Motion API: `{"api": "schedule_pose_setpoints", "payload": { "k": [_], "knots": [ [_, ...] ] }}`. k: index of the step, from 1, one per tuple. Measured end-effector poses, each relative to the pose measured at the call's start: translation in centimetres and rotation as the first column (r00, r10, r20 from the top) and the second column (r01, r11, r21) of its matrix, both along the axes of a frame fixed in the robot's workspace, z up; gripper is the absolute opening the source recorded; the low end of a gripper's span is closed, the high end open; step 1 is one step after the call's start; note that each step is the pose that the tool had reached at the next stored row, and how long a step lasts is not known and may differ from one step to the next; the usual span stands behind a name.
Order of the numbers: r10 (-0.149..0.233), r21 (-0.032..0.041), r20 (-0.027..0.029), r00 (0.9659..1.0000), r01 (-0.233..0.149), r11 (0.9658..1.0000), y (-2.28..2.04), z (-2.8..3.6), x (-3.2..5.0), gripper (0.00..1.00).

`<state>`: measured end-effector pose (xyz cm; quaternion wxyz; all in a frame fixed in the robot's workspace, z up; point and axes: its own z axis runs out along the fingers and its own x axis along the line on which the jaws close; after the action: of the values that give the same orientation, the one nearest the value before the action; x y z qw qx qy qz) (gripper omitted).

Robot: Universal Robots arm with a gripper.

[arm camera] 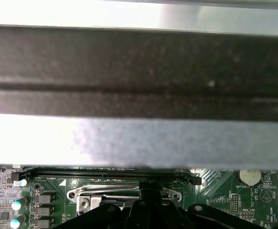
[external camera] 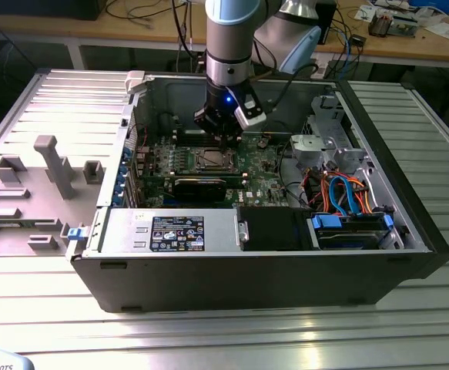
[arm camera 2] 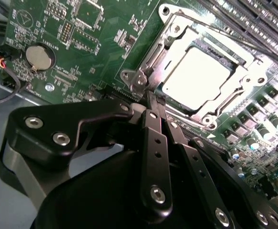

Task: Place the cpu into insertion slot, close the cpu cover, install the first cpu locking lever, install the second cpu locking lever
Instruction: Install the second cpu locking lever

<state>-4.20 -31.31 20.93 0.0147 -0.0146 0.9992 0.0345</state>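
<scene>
We see the cpu [arm camera 2: 193, 78] already sitting in the insertion slot [arm camera 2: 154, 57], with the cpu cover [arm camera 2: 246, 81] lying down around it. Our gripper [arm camera 2: 150, 98] hangs at the socket's edge with its jaws pressed together, holding nothing; we judge the levers not yet finished.

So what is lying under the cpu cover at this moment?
In the second wrist view, the cpu shows through the square window of the cpu cover, its pale metal top visible. The insertion slot beneath is hidden by the chip and frame. The claw sits at the cover's edge.
</scene>
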Motion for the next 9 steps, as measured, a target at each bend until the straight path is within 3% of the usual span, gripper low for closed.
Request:
{"api": "schedule_pose_setpoints", "payload": {
  "k": [6,9],
  "knots": [
    [0.000,-0.0001,0.0001,1.0000,0.000,1.0000,-0.64,-0.01,0.00,0.11],
    [0.000,0.0001,0.0001,1.0000,0.000,1.0000,-1.33,-0.02,0.00,0.11]
  ]
}}
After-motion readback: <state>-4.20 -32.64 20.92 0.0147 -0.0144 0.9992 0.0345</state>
